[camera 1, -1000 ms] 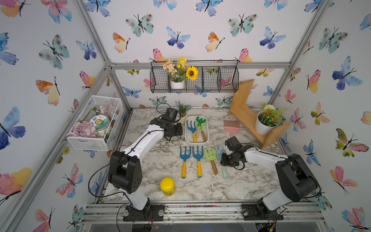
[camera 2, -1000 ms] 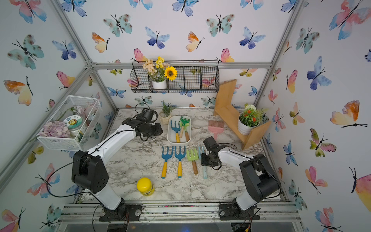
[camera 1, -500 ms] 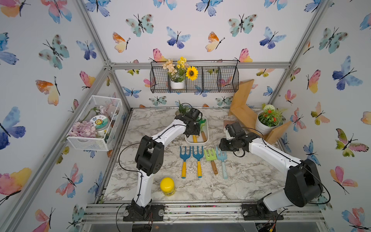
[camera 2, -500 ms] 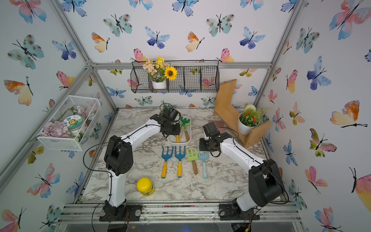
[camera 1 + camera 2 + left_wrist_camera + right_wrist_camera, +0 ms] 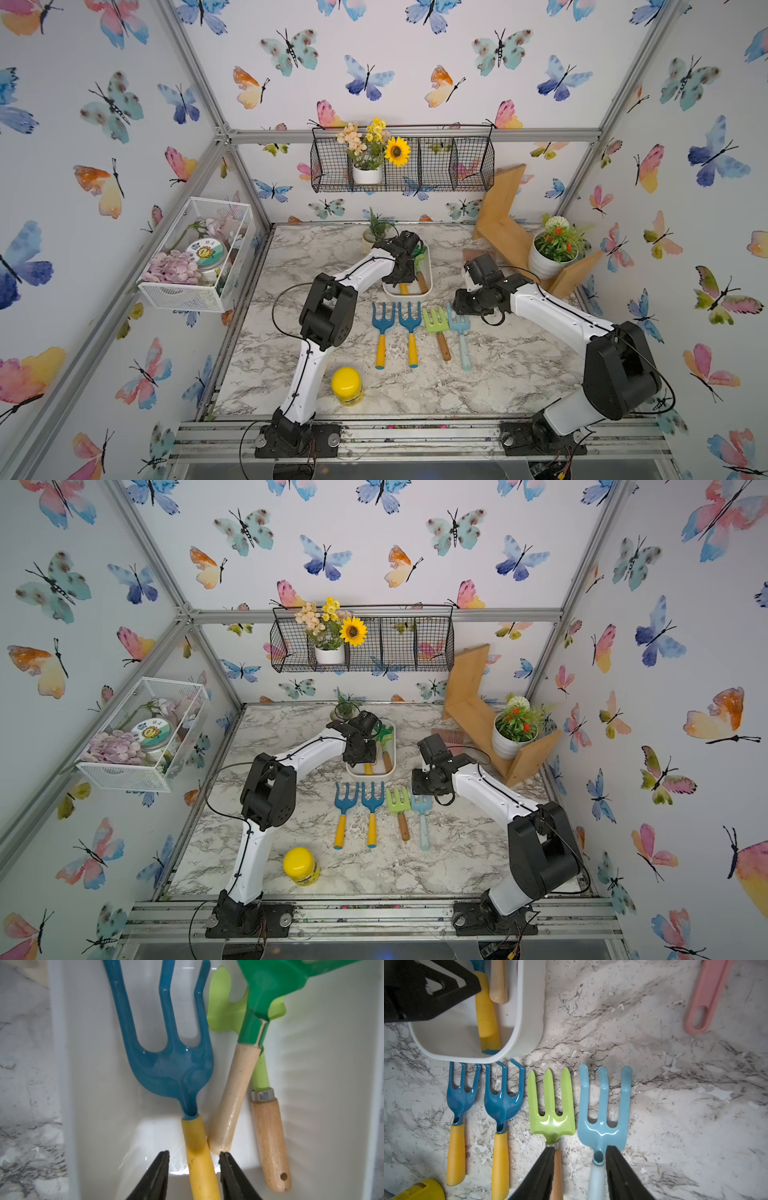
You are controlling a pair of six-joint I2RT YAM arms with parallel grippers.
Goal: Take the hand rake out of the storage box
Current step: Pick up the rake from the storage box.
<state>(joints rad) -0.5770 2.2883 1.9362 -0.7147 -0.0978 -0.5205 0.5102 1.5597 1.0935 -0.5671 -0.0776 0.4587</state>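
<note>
The white storage box [image 5: 409,296] [image 5: 370,777] sits at the back middle of the marble table. In the left wrist view a dark blue hand rake [image 5: 166,1064] with a yellow handle lies in it, beside a green rake [image 5: 234,1095] and a lime rake [image 5: 268,1136], both wooden-handled. My left gripper [image 5: 194,1153] [image 5: 402,266] reaches down into the box. It is open, its fingers either side of the yellow handle with gaps showing. My right gripper [image 5: 580,1148] [image 5: 467,301] hovers open just right of the box, above the handles of a lime rake [image 5: 552,1109] and a light blue rake [image 5: 604,1118].
Several rakes lie in a row in front of the box, among them two dark blue ones [image 5: 380,332] [image 5: 410,332]. A yellow jar [image 5: 347,385] stands near the front. A pink brush [image 5: 704,1001], a wooden shelf [image 5: 498,224] and a potted plant [image 5: 552,253] stand at back right.
My left arm swung from left of the box to over it and lowered its gripper around the yellow handle. My right gripper rose off the light blue rake and drew back.
</note>
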